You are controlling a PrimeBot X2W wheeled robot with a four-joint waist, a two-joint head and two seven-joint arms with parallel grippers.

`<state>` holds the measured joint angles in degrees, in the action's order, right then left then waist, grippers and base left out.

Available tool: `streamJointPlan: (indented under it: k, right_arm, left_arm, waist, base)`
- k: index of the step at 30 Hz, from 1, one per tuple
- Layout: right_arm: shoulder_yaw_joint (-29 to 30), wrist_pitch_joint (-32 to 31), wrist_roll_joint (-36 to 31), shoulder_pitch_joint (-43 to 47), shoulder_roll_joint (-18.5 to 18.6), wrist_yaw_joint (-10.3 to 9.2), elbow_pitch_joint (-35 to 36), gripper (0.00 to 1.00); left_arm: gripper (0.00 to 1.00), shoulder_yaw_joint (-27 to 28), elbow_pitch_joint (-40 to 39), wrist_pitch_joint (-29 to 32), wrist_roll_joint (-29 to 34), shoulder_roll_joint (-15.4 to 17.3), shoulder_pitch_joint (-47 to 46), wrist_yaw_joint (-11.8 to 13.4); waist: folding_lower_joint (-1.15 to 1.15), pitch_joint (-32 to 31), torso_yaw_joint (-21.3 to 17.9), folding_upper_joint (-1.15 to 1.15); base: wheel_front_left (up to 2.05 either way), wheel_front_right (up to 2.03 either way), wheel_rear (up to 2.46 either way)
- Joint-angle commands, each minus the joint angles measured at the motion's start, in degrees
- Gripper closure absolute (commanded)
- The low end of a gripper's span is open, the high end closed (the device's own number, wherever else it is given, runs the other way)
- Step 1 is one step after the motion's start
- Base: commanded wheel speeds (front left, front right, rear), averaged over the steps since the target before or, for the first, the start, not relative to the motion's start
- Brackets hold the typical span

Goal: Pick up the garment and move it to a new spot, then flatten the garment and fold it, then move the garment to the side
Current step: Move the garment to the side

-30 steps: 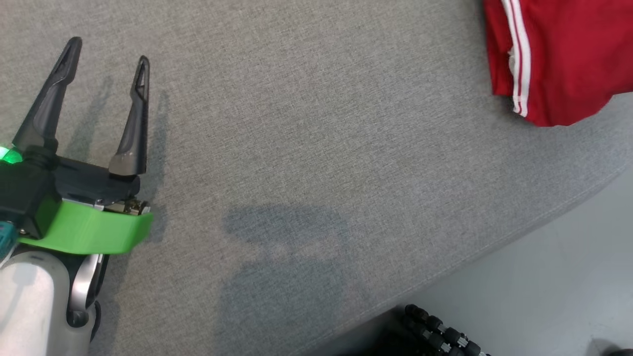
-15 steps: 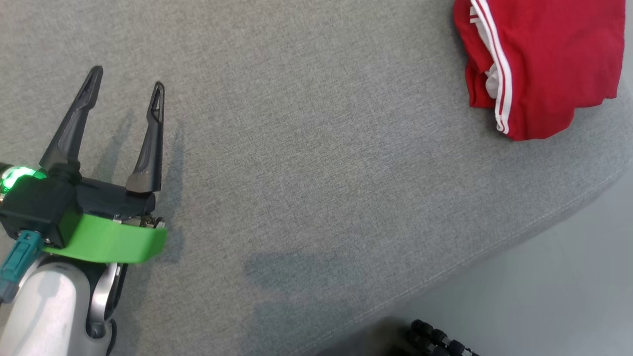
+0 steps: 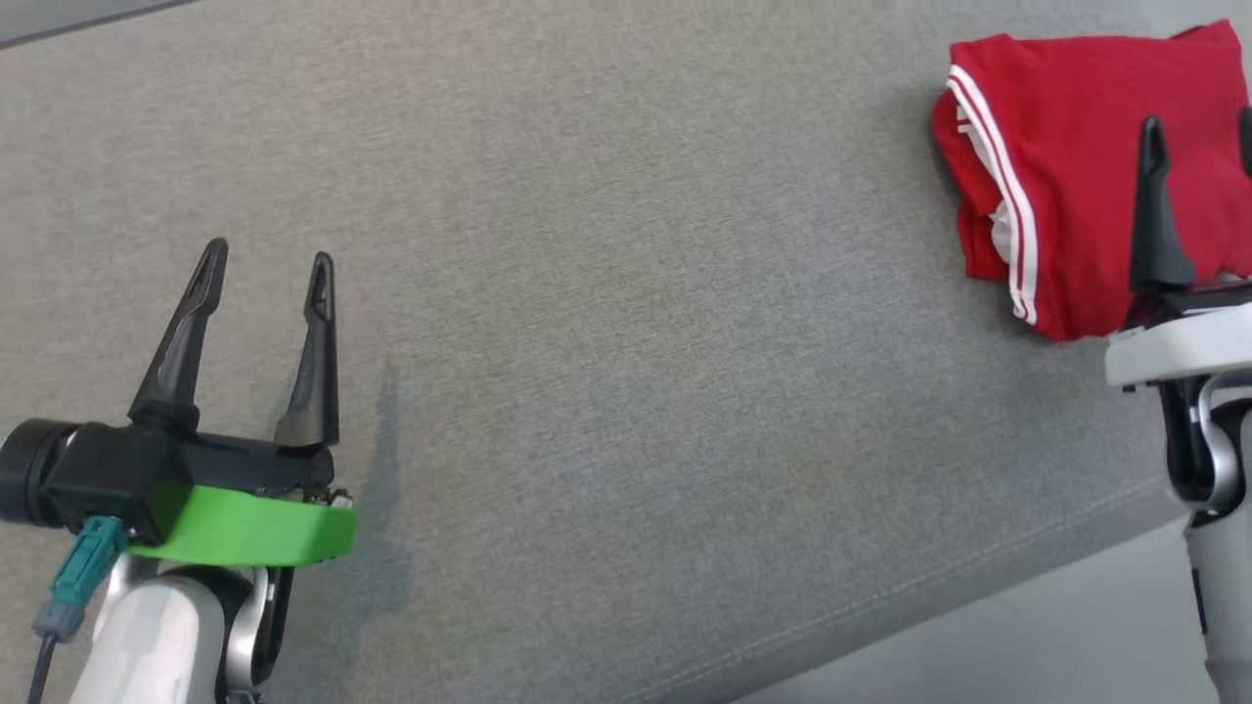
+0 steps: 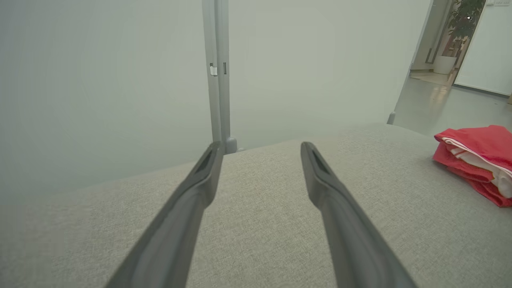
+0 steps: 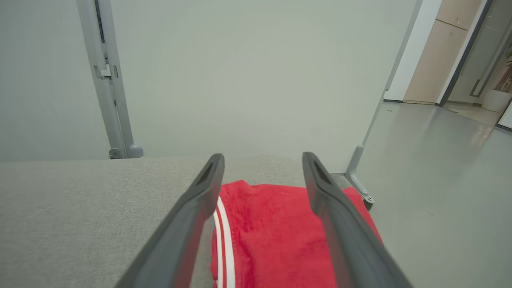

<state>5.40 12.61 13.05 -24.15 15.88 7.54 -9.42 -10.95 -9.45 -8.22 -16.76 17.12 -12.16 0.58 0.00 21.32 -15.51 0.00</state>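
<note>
The red garment (image 3: 1066,196) with white side stripes lies folded in a compact pile at the far right of the grey cushioned surface (image 3: 626,342). My right gripper (image 3: 1201,132) stands open just above it at the view's right edge. In the right wrist view its fingers (image 5: 263,156) are spread, and the garment (image 5: 276,232) shows between and below them without being gripped. My left gripper (image 3: 268,256) is open and empty at the lower left, far from the garment. From the left wrist, the left gripper (image 4: 261,146) points across bare cushion, with the garment (image 4: 480,144) off to the right.
The cushion's seamed front edge (image 3: 929,587) runs diagonally at the lower right, with grey floor (image 3: 1076,655) beyond it. A pale wall with a metal post (image 4: 218,80) stands behind the surface. A doorway (image 5: 460,60) opens at the right.
The head camera has swung, so the whole picture has shifted. My right gripper has come into the head view over the garment, fingers apart. The left gripper stays open.
</note>
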Motion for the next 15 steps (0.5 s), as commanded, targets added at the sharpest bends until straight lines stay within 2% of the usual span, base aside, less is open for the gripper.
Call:
streamJointPlan:
  k: [1, 7, 15]
  right_arm:
    - [0.0, -0.5, -0.5, 1.8, -0.1, -0.1, 1.4, 0.0]
    - [-1.3, -3.7, -1.0, 6.7, -3.4, -0.1, 8.2, 0.0]
    - [-5.0, -6.3, -1.7, 11.4, -5.7, -0.1, 11.3, 0.0]
  left_arm:
    - [0.0, 0.3, 0.3, -0.4, 0.0, -0.1, 0.9, 0.4]
    - [0.0, 1.4, 1.4, -1.7, -0.8, -1.1, 3.3, 2.4]
    - [0.0, 2.6, 4.0, -3.0, -2.6, -0.7, 6.0, 2.6]
  waist:
    - [0.0, -4.6, 5.1, 0.0]
    - [0.0, -7.3, 9.8, 0.0]
    - [0.0, -10.8, 12.9, 0.0]
  base:
    - [0.0, 0.0, 0.0]
    - [0.0, 0.0, 0.0]
    - [0.0, 0.0, 0.0]
